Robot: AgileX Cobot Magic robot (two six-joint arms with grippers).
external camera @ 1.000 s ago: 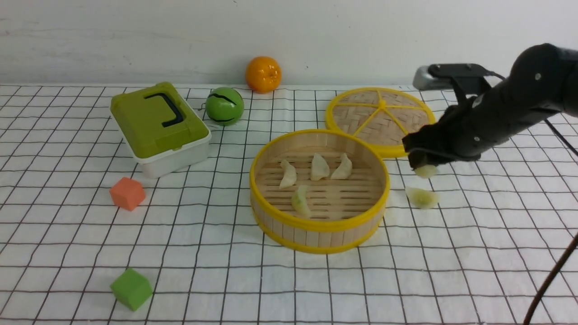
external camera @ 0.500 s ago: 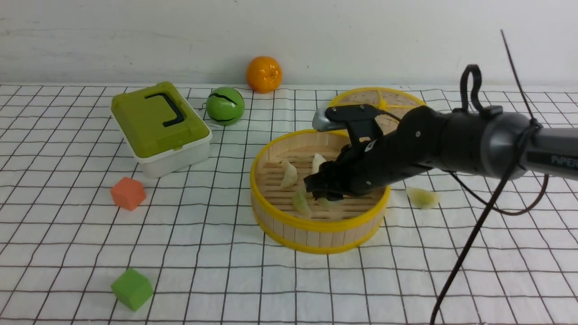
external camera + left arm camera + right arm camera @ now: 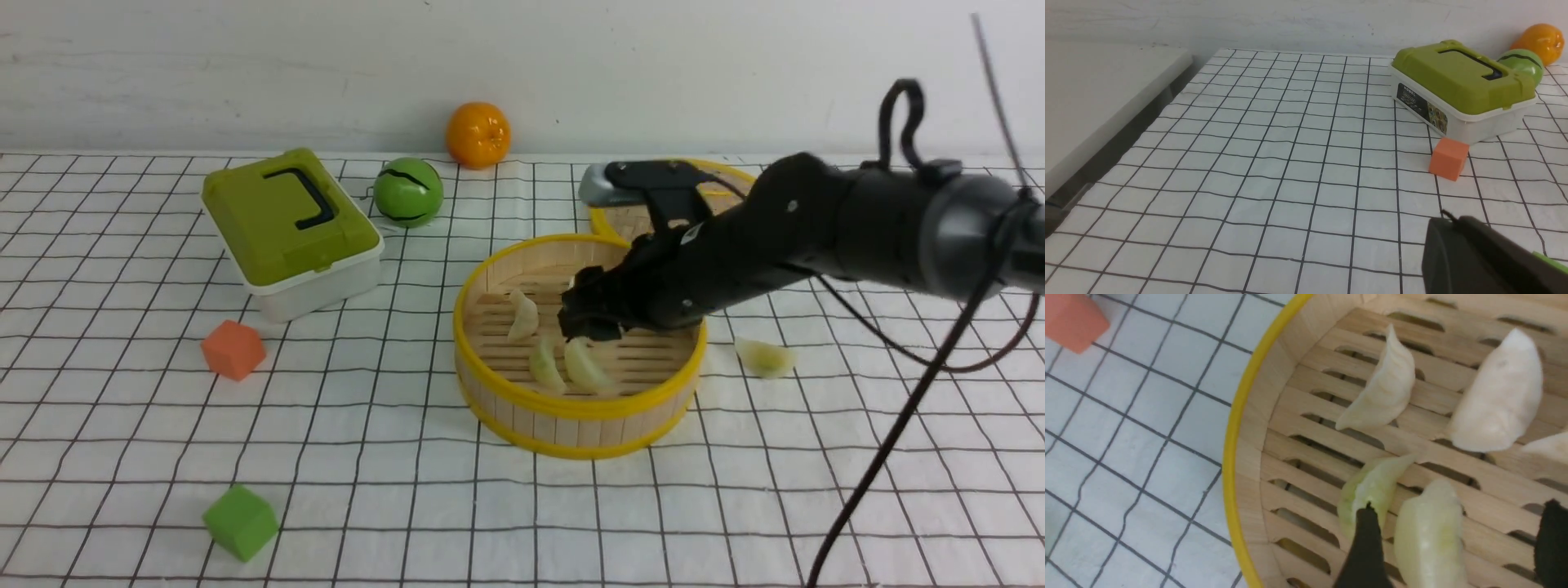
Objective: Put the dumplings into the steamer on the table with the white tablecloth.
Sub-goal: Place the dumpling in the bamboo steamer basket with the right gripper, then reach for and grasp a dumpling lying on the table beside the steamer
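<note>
Finding: the right gripper (image 3: pixel 589 328) stands over the round bamboo steamer with yellow rims (image 3: pixel 571 406), jaws apart and holding nothing. Half a second earlier it sat lower in the basket, clamped on a pale green pleated dumpling. That released dumpling (image 3: pixel 586 367) now lies on the slatted floor, just beside a second green dumpling (image 3: pixel 545 365). One second earlier the gripper carried it above the cloth, right of the steamer.

The right wrist view shows cream-white dumplings (image 3: pixel 1384 392) on the slats as well. One stray green dumpling (image 3: pixel 765 357) lies on the white black-gridded tablecloth (image 3: pixel 408 490) right of the steamer, its position unchanged.

The left gripper (image 3: pixel 1457 249) is closed, raised well short of the orange cube (image 3: pixel 1447 158).

The white plastic box with olive-green lid (image 3: pixel 1461 81) bears a dark label (image 3: pixel 1423 108). Its writing is too small to read.
</note>
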